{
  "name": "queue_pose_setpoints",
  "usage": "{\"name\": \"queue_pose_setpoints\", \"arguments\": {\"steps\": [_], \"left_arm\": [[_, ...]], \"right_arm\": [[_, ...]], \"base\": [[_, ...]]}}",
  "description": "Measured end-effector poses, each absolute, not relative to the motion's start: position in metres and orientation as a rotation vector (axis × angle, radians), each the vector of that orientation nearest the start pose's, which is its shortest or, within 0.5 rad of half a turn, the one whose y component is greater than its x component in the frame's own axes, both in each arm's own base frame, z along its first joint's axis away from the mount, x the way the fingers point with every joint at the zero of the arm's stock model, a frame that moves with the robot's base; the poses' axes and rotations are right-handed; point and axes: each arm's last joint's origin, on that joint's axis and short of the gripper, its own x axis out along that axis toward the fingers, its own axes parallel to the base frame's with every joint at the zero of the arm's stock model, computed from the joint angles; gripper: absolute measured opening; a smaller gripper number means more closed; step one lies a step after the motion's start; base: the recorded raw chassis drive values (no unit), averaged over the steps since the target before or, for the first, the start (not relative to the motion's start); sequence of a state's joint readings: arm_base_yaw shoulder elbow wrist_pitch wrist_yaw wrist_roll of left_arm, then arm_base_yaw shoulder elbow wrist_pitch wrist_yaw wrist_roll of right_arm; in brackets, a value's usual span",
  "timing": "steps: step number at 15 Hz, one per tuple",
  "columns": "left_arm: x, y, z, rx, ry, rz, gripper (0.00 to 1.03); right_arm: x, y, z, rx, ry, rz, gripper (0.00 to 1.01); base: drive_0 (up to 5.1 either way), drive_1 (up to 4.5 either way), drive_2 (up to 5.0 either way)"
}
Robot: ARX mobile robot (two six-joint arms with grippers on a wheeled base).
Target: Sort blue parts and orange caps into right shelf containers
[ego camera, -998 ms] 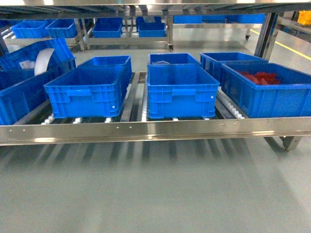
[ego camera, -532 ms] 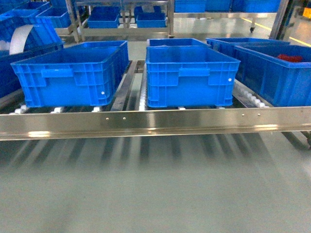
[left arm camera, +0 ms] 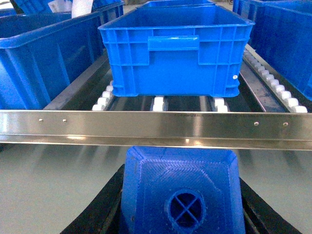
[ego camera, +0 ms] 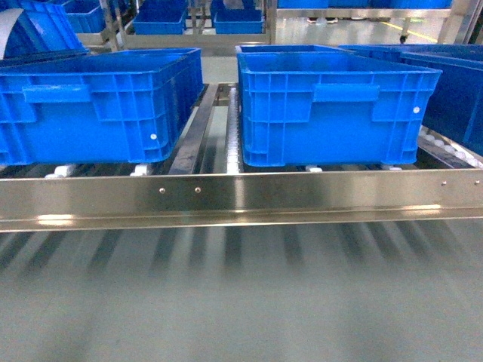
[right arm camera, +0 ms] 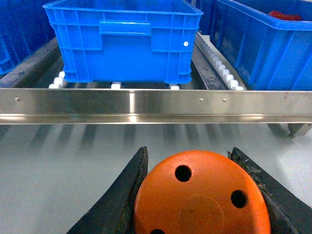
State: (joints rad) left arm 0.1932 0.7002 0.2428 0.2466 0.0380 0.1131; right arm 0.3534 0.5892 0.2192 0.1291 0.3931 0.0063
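left hand (left arm camera: 181, 214): clamped on faceted ribbed-print blue part (left arm camera: 180, 187) | right hand (right arm camera: 195, 195): clamped on three-holed orange cap (right arm camera: 202, 195) | two ribbed blue crates (ego camera: 332, 102) on roller shelf (ego camera: 241, 197)

Blue part (left arm camera: 180, 187) between left end effector (left arm camera: 179, 204) fingers, before crate (left arm camera: 178, 48)

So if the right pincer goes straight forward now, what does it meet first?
Probably the steel front rail of the shelf, before the blue crate behind it; height is hard to judge, so it might pass over.

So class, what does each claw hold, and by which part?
Left claw grips a blue part by its sides; right claw grips an orange cap by its sides.
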Motion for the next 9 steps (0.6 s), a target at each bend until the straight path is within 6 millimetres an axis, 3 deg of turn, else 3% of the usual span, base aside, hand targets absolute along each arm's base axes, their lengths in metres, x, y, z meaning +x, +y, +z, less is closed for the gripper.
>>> {"name": "queue_pose_setpoints", "arguments": {"steps": [9], "left_arm": [[0.1566, 0.0296, 0.1984, 0.087, 0.222, 0.144, 0.44]], "right_arm": [[0.1378, 0.0391, 0.1946, -0.082, 0.227, -0.04, 0.43]], "base": [[-0.2, 4.12, -4.5]]}}
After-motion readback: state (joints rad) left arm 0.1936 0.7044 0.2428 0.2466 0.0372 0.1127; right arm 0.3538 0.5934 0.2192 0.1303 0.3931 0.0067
